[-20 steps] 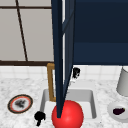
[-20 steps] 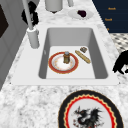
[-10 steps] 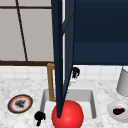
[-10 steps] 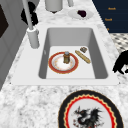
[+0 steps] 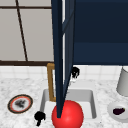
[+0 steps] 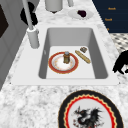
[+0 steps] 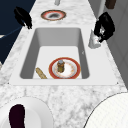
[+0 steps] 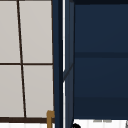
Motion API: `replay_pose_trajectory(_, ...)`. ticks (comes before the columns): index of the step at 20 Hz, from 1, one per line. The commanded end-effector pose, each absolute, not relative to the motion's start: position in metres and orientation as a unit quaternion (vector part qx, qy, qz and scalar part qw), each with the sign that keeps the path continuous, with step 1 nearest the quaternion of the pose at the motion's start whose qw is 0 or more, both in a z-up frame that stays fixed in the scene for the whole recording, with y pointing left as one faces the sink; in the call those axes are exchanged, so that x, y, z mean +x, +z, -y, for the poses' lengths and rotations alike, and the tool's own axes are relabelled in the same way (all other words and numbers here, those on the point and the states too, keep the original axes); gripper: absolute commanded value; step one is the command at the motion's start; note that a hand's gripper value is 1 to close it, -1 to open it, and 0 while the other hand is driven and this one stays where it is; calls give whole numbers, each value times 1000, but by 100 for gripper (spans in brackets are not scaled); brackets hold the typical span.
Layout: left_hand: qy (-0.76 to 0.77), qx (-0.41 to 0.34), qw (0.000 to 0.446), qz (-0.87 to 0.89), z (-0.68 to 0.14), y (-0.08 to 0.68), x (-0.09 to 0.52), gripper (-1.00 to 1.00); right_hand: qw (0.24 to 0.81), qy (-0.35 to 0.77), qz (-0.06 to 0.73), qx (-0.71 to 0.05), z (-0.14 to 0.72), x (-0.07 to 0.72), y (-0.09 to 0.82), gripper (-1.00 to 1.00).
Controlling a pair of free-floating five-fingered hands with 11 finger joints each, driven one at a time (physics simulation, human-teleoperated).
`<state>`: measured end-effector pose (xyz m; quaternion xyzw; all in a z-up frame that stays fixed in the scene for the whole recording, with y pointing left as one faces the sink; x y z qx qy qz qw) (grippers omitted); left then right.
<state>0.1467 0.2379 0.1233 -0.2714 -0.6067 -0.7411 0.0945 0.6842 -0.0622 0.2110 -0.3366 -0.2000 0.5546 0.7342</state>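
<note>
No writing, label, brand or number can be read anywhere in this kitchen. The round plate (image 6: 91,112) on the tabletop carries a dark dragon-like drawing within a red and black rim, not lettering. The small gold marks on the dark blue drawers (image 6: 110,15) at the far side are too faint to read as characters.
</note>
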Motion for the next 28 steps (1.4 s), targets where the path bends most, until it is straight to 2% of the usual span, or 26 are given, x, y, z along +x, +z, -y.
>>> replay_pose_trajectory(1,-741,-271,95,607,-238,123,147,0,740,565,178,-320,44,697,223,-100)
replay_pose_trajectory(9,-741,-271,95,607,-238,123,147,0,735,552,202,-339,64,700,286,-100)
replay_pose_trajectory(28,-741,-271,95,607,-238,123,147,0,729,554,257,-310,150,638,283,-100)
